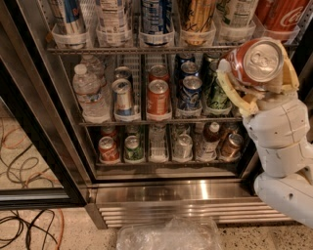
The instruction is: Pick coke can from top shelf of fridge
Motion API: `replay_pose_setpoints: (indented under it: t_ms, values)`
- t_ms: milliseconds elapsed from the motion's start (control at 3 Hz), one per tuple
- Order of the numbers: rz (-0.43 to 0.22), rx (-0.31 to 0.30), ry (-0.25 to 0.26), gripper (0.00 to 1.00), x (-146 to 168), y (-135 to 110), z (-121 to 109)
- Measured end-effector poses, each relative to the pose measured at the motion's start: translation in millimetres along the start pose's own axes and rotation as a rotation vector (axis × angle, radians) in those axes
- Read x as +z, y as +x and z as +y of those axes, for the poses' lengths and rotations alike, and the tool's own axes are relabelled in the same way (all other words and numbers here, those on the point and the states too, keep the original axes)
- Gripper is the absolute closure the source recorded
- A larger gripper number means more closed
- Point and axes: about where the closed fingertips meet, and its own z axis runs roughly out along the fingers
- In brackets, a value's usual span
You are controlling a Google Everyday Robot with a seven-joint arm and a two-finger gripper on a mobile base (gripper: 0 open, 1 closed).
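My gripper [255,83] is at the right, in front of the open fridge [161,190], just below the top shelf [146,50]. It is shut on the coke can [254,63], a red can tilted with its silver lid facing the camera. The cream fingers [230,90] wrap the can's sides. The white arm [283,141] rises from the lower right. Another red Coca-Cola can [281,14] stands on the top shelf at the far right, in a white lane cup.
Tall cans and bottles in white cups line the top shelf. Lower racks hold a water bottle [88,93], an orange-red can [158,97] and several small cans. A crumpled plastic bag [168,234] lies on the floor. Cables [24,229] lie at left by the black door frame [44,146].
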Motion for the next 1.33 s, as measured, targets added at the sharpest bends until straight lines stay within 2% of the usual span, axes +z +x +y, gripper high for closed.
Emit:
replay_pose_setpoints:
  t_ms: [333,667,1000,1333]
  values:
    - [0.001,0.017,-0.01,1.0,5,1,2]
    - [-0.052,0.129,-0.069,1.0,13,1,17]
    - [-0.126,0.363,-0.162,1.0,19,-7,52]
    - [-0.107,0.445,-0.178,1.0,22,-6,55]
